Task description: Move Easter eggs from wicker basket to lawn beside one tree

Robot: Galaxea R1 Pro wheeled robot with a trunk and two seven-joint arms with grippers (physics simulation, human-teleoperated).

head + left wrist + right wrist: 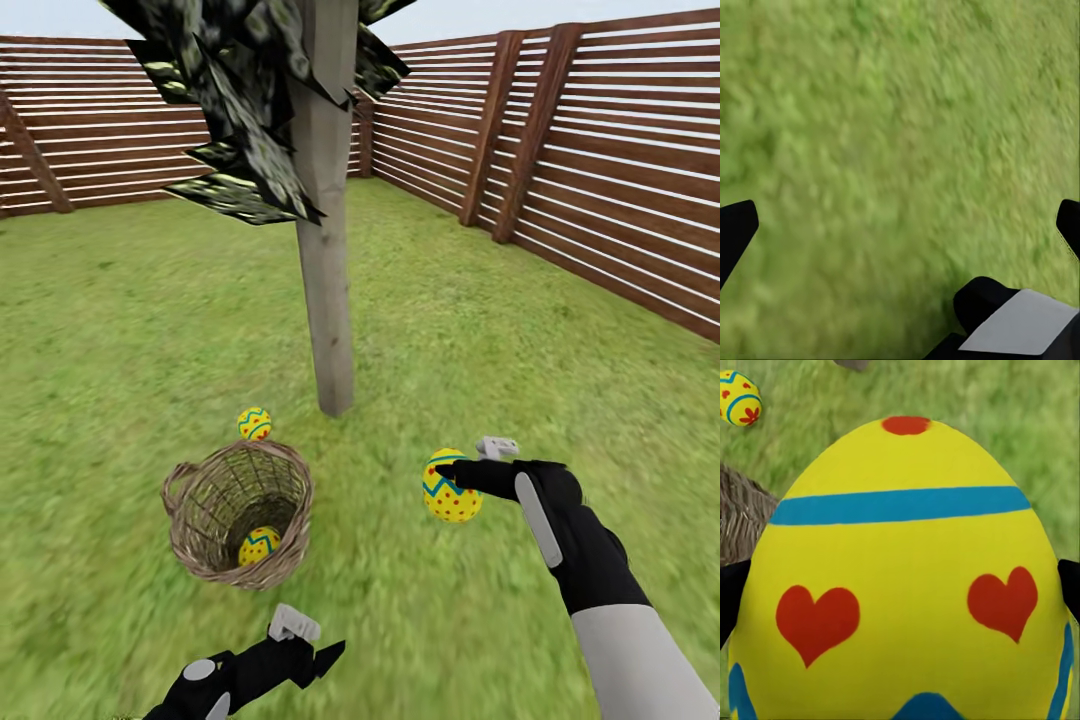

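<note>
The wicker basket [238, 510] stands on the lawn [120, 330] in front of the tree [325, 250]. One yellow egg [259, 546] lies inside it. A second egg [254, 423] rests on the grass just behind the basket, left of the trunk, and appears small in the right wrist view [739, 397]. My right gripper [447, 487] is shut on the third egg [450, 490], held above the grass to the right of the basket; this egg looms large in the right wrist view [900, 577]. My left gripper [318, 650] hangs open over grass in front of the basket.
A brown slat fence [600, 170] runs along the back and the right side. Dark foliage [240, 110] hangs at the upper left of the trunk. Open grass spreads to the left and right of the tree.
</note>
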